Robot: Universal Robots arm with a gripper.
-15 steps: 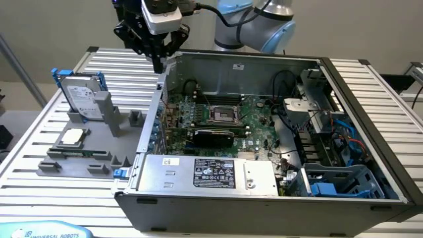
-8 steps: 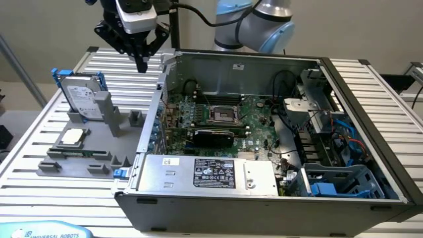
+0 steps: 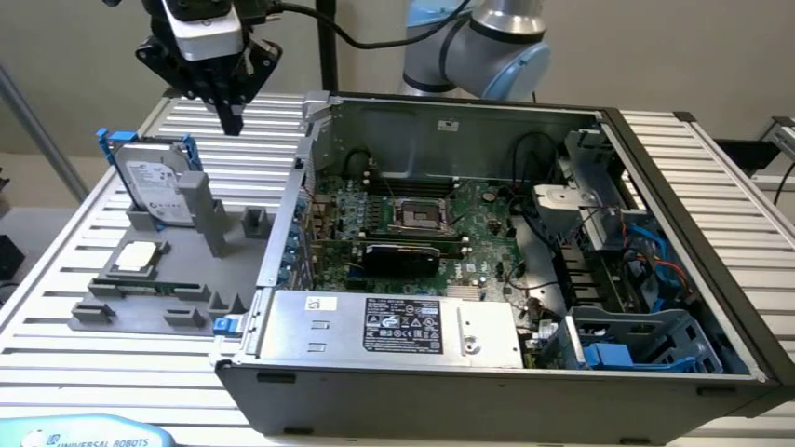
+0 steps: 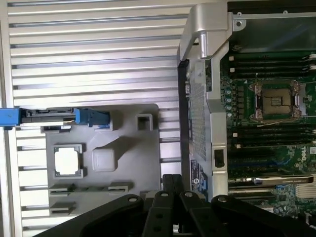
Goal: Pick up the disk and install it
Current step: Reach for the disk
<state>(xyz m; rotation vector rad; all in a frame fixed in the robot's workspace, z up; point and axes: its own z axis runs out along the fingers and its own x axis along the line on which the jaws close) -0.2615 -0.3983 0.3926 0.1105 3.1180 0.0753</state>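
Note:
The disk (image 3: 159, 186) stands on edge in a slot of the grey holder (image 3: 186, 279) on the exterior view's left. Its silver face with the white label shows between the bright blue carrier rails. From the wrist view the disk (image 4: 52, 116) appears edge-on, a dark strip with blue ends. My gripper (image 3: 233, 121) hangs above the slatted table, behind the disk and toward the computer case, pointing down. Its black fingers are pressed together with nothing between them. In the wrist view the gripper (image 4: 172, 178) sits over the gap between holder and case.
The open computer case (image 3: 695, 233) lies on its side beside the holder, showing the motherboard (image 3: 410, 219), a silver box with a black label (image 3: 397, 324) and a blue drive cage (image 3: 646, 340). A small square silver chip (image 3: 140, 256) rests on the holder.

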